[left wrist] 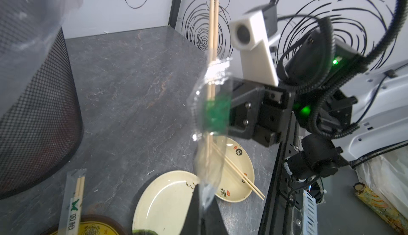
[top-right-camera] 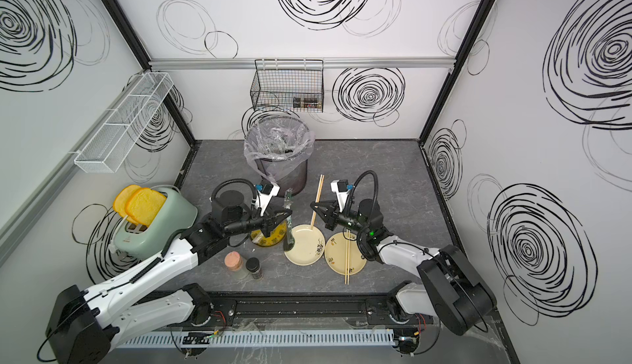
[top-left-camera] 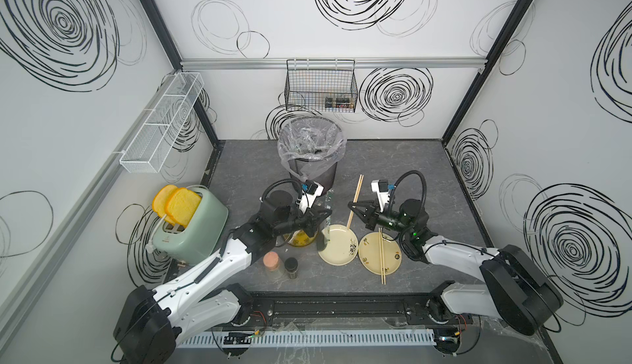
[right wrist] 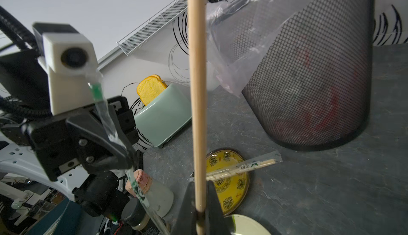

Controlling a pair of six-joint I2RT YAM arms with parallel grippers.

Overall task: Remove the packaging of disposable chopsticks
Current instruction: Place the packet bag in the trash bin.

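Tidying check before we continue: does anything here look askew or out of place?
The bare chopsticks on the patterned plate overhang its near rim. The two toast slices stand upright in the green toaster, as they should. Nothing looks spilled or broken.

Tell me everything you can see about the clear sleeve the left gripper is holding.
The sleeve is a long, narrow strip of clear, glossy plastic with green print, seemingly empty. It stands nearly upright, pinched partway along by the shut left gripper, its lower end by the rim of the cream plate.
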